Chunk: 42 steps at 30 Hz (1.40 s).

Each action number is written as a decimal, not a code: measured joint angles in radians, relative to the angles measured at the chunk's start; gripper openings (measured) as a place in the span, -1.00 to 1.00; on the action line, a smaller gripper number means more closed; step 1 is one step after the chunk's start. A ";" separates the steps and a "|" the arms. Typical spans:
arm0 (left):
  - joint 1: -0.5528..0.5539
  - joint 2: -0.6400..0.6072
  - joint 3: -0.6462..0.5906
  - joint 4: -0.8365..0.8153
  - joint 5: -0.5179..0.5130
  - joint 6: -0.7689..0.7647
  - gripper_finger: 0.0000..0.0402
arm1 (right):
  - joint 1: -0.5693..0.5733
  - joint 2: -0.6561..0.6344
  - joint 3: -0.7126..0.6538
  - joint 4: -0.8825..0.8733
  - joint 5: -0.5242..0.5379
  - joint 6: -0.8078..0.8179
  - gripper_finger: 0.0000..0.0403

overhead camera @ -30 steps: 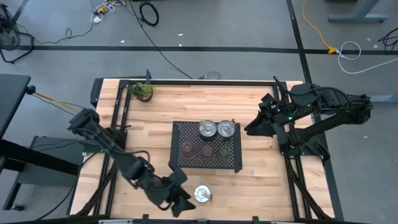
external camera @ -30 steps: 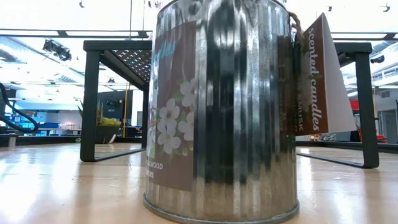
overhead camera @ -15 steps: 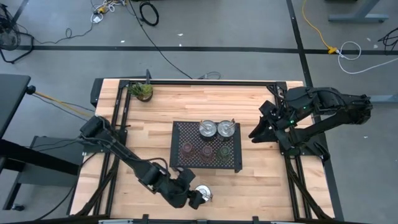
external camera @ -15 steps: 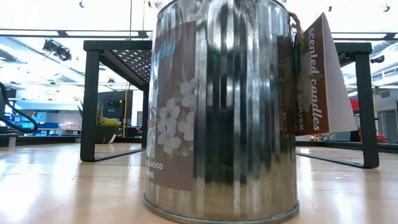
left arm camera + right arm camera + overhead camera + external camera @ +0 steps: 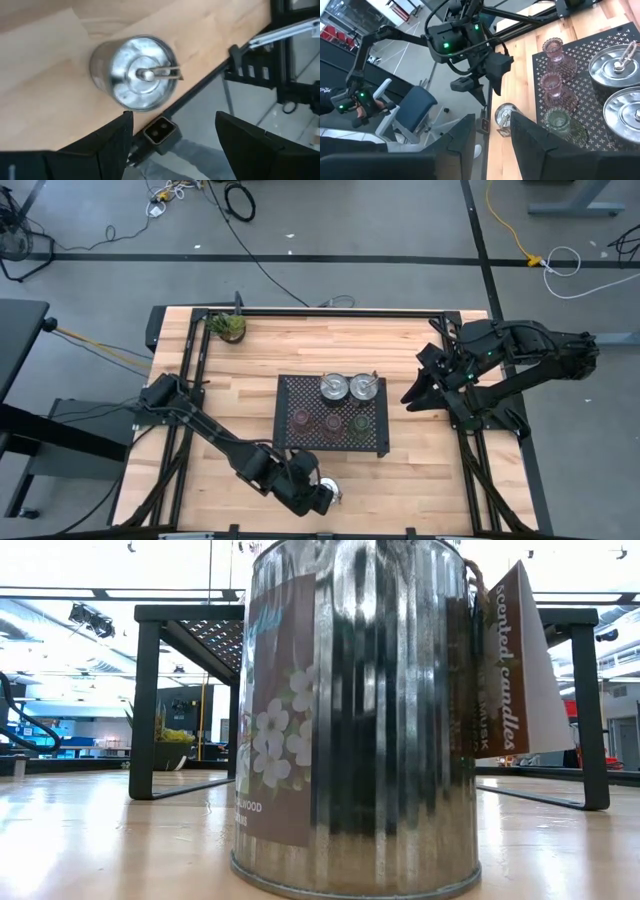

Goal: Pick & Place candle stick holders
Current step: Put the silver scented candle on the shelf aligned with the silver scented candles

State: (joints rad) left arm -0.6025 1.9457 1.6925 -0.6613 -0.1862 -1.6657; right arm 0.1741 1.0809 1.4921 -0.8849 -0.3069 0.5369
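**Left gripper poised over the lone silver holder**

My left gripper [image 5: 318,496] hangs directly above the shiny silver metal candle holder [image 5: 135,71] that stands alone on the wooden table [image 5: 420,470], just in front of the black rectangular mesh tray [image 5: 290,442]. Its fingers [image 5: 112,145] are spread wide, gripping nothing. Two more silver holders [image 5: 348,387] and three small tinted glass holders [image 5: 331,421] sit on that tray. My right gripper [image 5: 410,396] waits beside the tray's right edge, fingers [image 5: 456,140] apart and empty.

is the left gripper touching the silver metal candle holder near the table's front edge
Apart. The left wrist view shows the left gripper open, bare wood between its dark fingers and the shiny silver metal candle holder.
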 joint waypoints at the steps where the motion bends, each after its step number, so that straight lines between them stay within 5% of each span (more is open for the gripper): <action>1: 0.000 0.000 0.005 -0.011 0.003 -0.003 0.40 | 0.000 0.000 0.000 -0.001 0.000 0.000 -0.39; 13: 0.020 0.102 0.004 -0.027 0.111 -0.073 0.40 | 0.000 0.000 0.000 -0.023 0.000 -0.012 -0.39; 42: 0.045 0.119 0.006 -0.164 0.120 -0.085 0.40 | 0.000 0.000 0.000 -0.031 0.001 -0.053 -0.39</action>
State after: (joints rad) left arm -0.5571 2.0644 1.6981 -0.8257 -0.0658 -1.7508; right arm 0.1738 1.0809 1.4921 -0.9157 -0.3061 0.4843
